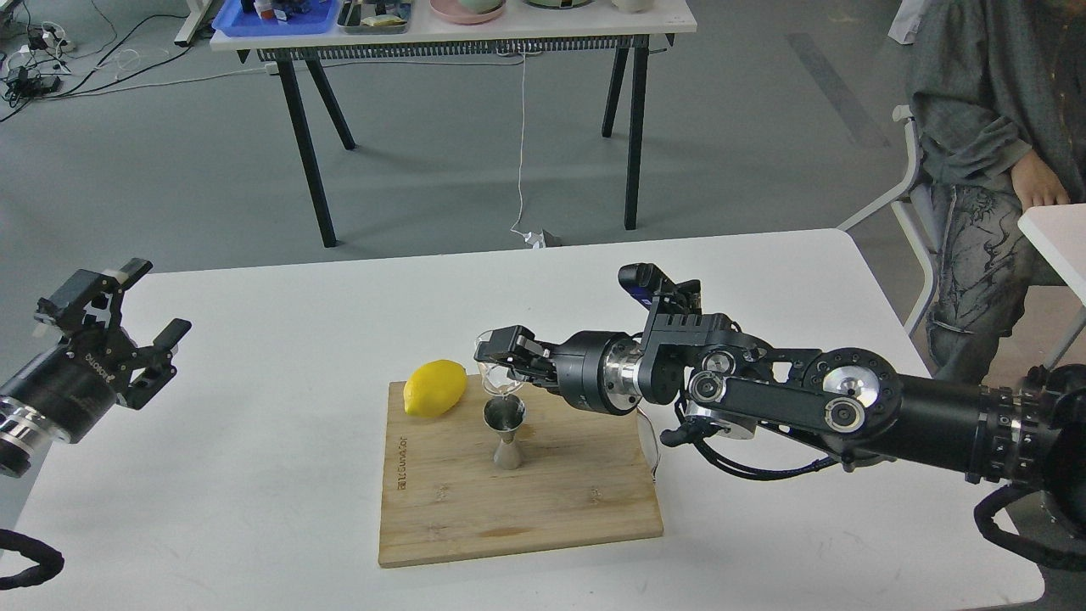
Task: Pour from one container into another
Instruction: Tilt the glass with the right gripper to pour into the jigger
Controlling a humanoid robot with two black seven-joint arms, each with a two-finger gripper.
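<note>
In the head view, the glass cup [496,373] is held tilted by the right gripper [507,355] at frame centre, lip just above the jigger [506,433] on the cutting board [517,484]. Pouring appears underway; no stream can be discerned. The left gripper [140,339], at mid-left, is spread and empty.

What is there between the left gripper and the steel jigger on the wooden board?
In the head view, the lemon lies between the open left gripper and the jigger, on the board; otherwise only bare white table.
</note>
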